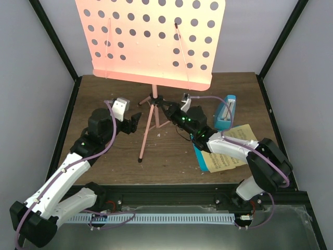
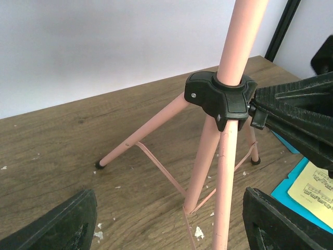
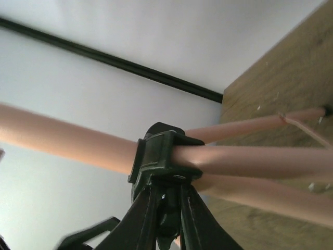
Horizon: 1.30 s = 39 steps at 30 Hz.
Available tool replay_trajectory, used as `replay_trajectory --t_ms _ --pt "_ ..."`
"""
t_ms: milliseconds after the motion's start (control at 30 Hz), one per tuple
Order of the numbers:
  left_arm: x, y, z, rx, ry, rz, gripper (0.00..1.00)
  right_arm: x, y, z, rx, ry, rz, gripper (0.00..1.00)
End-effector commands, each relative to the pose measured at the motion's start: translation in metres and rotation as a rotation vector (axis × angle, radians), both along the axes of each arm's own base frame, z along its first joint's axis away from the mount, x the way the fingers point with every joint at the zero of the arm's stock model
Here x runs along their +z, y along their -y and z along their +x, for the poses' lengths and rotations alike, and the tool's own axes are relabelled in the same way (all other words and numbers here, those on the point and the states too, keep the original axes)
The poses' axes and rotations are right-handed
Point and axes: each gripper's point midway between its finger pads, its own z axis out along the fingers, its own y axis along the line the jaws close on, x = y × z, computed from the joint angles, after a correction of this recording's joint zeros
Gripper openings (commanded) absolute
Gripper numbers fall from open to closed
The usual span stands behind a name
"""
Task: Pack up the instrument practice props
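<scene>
While my right gripper sits pinched narrow on the black plastic tripod hub of the salmon-pink tripod music stand with hole-punched desk, the overhead view shows that stand upright mid-table. My left gripper is spread wide just beside a leg and holds nothing. The small blue wedge metronome and the blue and yellow printed music sheets lie to the right, the sheets partly under my right arm.

From the left wrist, I see the right gripper's fingers meeting the hub's side, while my own pads flank the front leg without touching it.

The right wrist view confirms the clamp at the hub.

Tipping is my worry. The desk looks top-heavy, so a sideways tug at the hub could topple it onto the metronome or drag a foot across the sheets.

The dark wood-grain tabletop is flecked with white crumbs. Around it stand pale walls and black frame posts.
</scene>
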Motion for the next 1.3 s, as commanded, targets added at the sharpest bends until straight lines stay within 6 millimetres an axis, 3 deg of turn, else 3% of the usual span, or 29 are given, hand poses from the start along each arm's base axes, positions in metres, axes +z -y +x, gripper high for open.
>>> replay_trajectory --t_ms 0,467,600,800,867,933,1100,1267 --pt "0.004 0.001 -0.001 -0.006 0.018 -0.006 0.78 0.008 0.005 -0.001 -0.042 0.308 -0.248 0.01" --pt "0.003 0.004 -0.002 -0.016 0.012 -0.006 0.78 -0.024 -0.002 -0.022 0.066 1.126 -1.229 0.01" --pt "0.004 0.003 -0.002 -0.016 0.016 -0.006 0.78 -0.037 -0.003 -0.013 0.143 1.256 -1.472 0.01" --pt "0.003 0.003 -0.003 -0.014 0.015 -0.004 0.78 -0.036 0.005 0.000 0.104 1.380 -1.704 0.01" --pt "0.003 0.003 -0.003 -0.016 0.013 -0.004 0.78 -0.034 0.004 0.001 0.093 1.396 -1.728 0.02" --pt "0.002 0.003 -0.003 -0.016 0.013 -0.003 0.78 -0.028 0.002 -0.001 0.074 1.398 -1.703 0.12" --pt "0.002 0.003 -0.002 -0.014 0.013 -0.001 0.78 0.008 0.002 -0.018 0.030 1.345 -1.492 0.54" --pt "0.001 0.003 -0.002 -0.007 0.016 0.000 0.78 0.036 0.022 -0.050 0.025 1.188 -1.236 0.69"
